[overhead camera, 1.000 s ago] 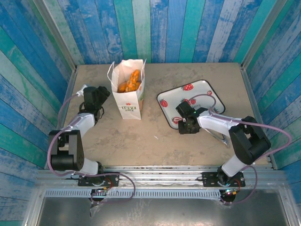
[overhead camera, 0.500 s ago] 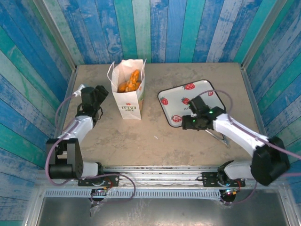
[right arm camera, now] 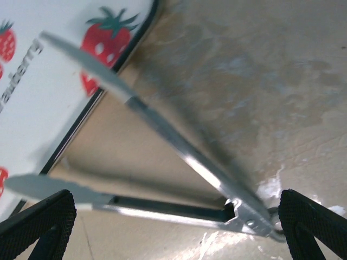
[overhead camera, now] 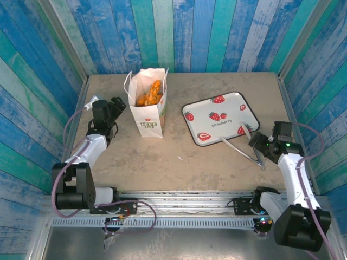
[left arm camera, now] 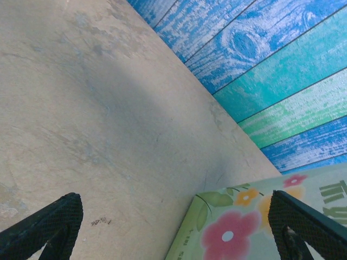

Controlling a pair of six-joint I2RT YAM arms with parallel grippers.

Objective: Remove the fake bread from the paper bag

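Observation:
The white paper bag [overhead camera: 148, 115] stands upright at the back left of the table, and the golden-orange fake bread [overhead camera: 149, 93] shows through its open top. My left gripper [overhead camera: 118, 106] is open just left of the bag and apart from it. In the left wrist view the bag's flower-printed side [left arm camera: 244, 233] shows at the lower right, beyond my left gripper's wide fingertips [left arm camera: 49, 225]. My right gripper [overhead camera: 257, 145] is open at the near right. In the right wrist view my right gripper [right arm camera: 176, 230] straddles metal tongs [right arm camera: 190, 162] without gripping them.
A white strawberry-print tray [overhead camera: 217, 108] lies right of centre; its corner [right arm camera: 32, 81] shows in the right wrist view. The tongs [overhead camera: 242, 149] lie on the table with their tips at the tray's near edge. Blue plank walls enclose the table on three sides.
My right arm has swung from the tray's near-left corner to the near right, and its jaws have opened wide. The left gripper has shifted slightly and opened a little more.

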